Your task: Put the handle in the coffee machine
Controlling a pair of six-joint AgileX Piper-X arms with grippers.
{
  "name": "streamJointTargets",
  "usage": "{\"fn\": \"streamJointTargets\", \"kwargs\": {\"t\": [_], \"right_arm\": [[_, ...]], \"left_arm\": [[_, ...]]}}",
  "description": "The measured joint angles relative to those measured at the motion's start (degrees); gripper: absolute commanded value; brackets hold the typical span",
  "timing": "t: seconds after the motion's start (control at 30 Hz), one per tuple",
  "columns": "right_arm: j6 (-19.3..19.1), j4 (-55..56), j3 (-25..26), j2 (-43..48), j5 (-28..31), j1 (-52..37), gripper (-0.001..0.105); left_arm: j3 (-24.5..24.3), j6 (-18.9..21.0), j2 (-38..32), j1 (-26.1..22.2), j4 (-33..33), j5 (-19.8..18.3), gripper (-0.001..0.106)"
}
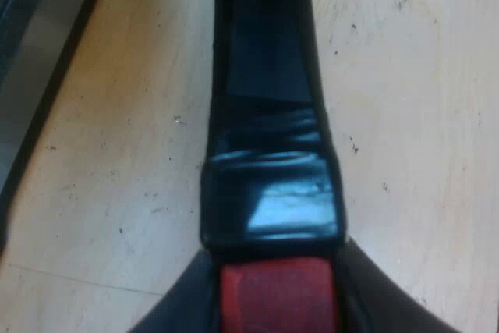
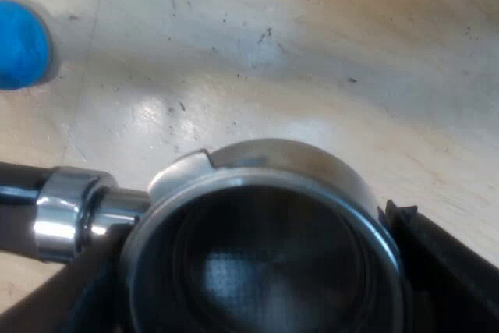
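Note:
The holder's dark handle (image 1: 269,115) runs away from the camera over the wooden table, and its red end (image 1: 278,295) sits between the fingers of my left gripper (image 1: 277,302), which is shut on it. The holder's round metal basket (image 2: 265,193) faces up, empty, with a dark sieve inside. A shiny collar (image 2: 66,212) joins it to the handle. My right gripper (image 2: 261,271) holds the basket from both sides, one black finger (image 2: 437,259) against its rim.
A blue tamper (image 2: 19,44) stands on the pale wooden table (image 2: 312,52) beyond the basket. A dark strip with a grey surface behind it (image 1: 35,76) runs along the table's edge beside the handle.

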State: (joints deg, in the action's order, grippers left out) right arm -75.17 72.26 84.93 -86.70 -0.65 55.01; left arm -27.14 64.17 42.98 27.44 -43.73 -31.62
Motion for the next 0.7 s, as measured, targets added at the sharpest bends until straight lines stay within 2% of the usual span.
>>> {"fn": "streamJointTargets", "kwargs": {"t": [0.03, 0.07, 0.13, 0.17, 0.2, 0.53, 0.63, 0.7], "right_arm": [[0.00, 0.00, 0.00, 0.00, 0.00, 0.00, 0.057], [0.00, 0.00, 0.00, 0.00, 0.00, 0.00, 0.065], [0.00, 0.00, 0.00, 0.00, 0.00, 0.00, 0.093], [0.00, 0.00, 0.00, 0.00, 0.00, 0.00, 0.097], [-0.46, 0.00, 0.00, 0.00, 0.00, 0.00, 0.104], [-0.66, -2.73, 0.27, 1.79, 0.65, 0.00, 0.105], [-0.66, -4.79, 0.42, 4.02, 4.73, 0.00, 0.105], [-0.66, -5.92, 0.42, 4.87, 5.26, 0.00, 0.105]], "left_arm": [[0.00, 0.00, 0.00, 0.00, 0.00, 0.00, 0.000], [0.00, 0.00, 0.00, 0.00, 0.00, 0.00, 0.000], [0.00, 0.00, 0.00, 0.00, 0.00, 0.00, 0.000], [0.00, 0.00, 0.00, 0.00, 0.00, 0.00, 0.000], [0.00, 0.07, 0.00, 0.00, 0.00, 0.00, 0.000], [0.47, 0.07, 0.39, 0.00, -3.17, 0.00, 0.000], [0.47, -0.19, 0.39, -1.31, -4.64, 0.00, 0.000], [0.47, -0.22, 0.39, -3.24, -5.62, 0.00, 0.000]]}}
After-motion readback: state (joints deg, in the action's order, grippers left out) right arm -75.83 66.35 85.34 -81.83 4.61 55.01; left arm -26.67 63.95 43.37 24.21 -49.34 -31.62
